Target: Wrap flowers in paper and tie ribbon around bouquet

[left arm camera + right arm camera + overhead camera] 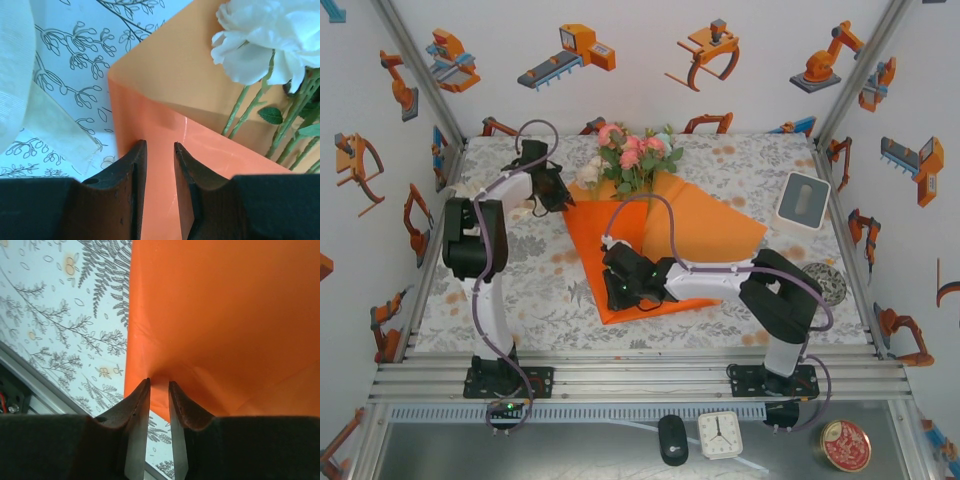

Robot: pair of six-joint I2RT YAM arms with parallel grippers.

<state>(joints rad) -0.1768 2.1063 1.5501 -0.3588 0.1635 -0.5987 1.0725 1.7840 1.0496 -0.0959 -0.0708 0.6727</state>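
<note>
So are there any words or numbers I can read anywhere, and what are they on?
No words or numbers can be read.
Clock: marks around its dial, too small to read.
Round red tin: gold design, too blurred to read.
Wall pictures: orange robot drawings, no words.

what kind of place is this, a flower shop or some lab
Most likely a robot lab test cell, not a shop: an aluminium frame edges the table, wall panels carry printed robot-arm pictures, and two arms work on orange paper and flowers.

White arm links, black joints (purple cables looped), dark tapered fingers [137, 425]
</note>
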